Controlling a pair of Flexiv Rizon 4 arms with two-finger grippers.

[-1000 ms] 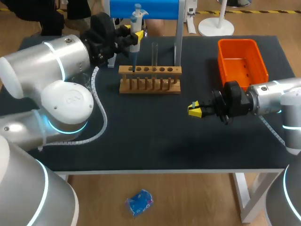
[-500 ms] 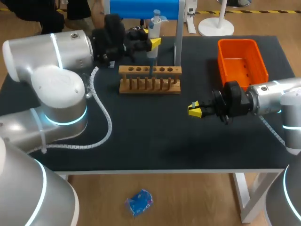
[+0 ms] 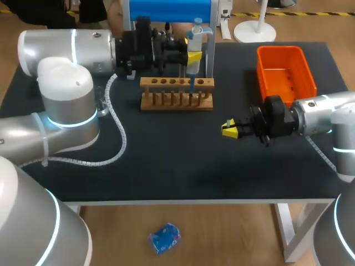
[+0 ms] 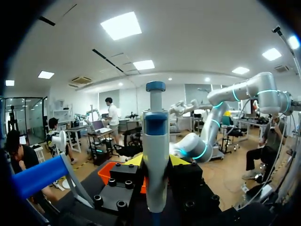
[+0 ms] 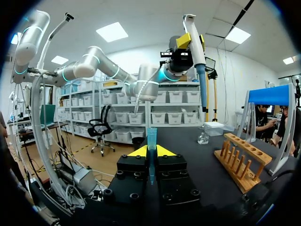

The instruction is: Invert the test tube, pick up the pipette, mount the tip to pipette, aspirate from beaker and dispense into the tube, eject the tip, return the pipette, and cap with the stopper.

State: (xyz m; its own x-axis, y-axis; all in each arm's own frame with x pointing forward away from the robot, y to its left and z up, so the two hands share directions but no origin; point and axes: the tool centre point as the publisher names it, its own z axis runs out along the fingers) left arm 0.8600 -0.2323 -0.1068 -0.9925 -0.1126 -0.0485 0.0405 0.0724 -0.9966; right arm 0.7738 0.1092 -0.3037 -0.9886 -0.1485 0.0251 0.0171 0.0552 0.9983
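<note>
From where I stand, the next move depends on lining up two parts that are well apart, one in each arm. The left gripper (image 3: 191,55) has its fingers closed on the body of the pipette (image 3: 196,34). The pipette stands upright between them, plunger up, with its blue shaft pointing straight down over the right-hand end of the wooden rack (image 3: 176,93).

The right gripper (image 3: 229,128) sits low over the table, fingers narrow and pinching the small blue tip (image 5: 151,139). The tip stands across those fingers with its open mouth upward, so its long axis looks roughly parallel to the pipette's.

Seen from the right fingers, the pipette is ahead of them and a good way above, a little toward the rack side. The rack lies between the two grippers. Since each arm already has its piece, I judge that the pipette's lower end must come over the tip's mouth and press down along that shared upright axis.

Some things are hard to read. In the left wrist view the pipette's lower end is cut off below the fingers. From above, I cannot tell whether the shaft hangs clear of the rack or sits in a hole. The glass tube is faint behind the left fingers. A small beaker (image 5: 203,135) stands far ahead of the right fingers.
</note>
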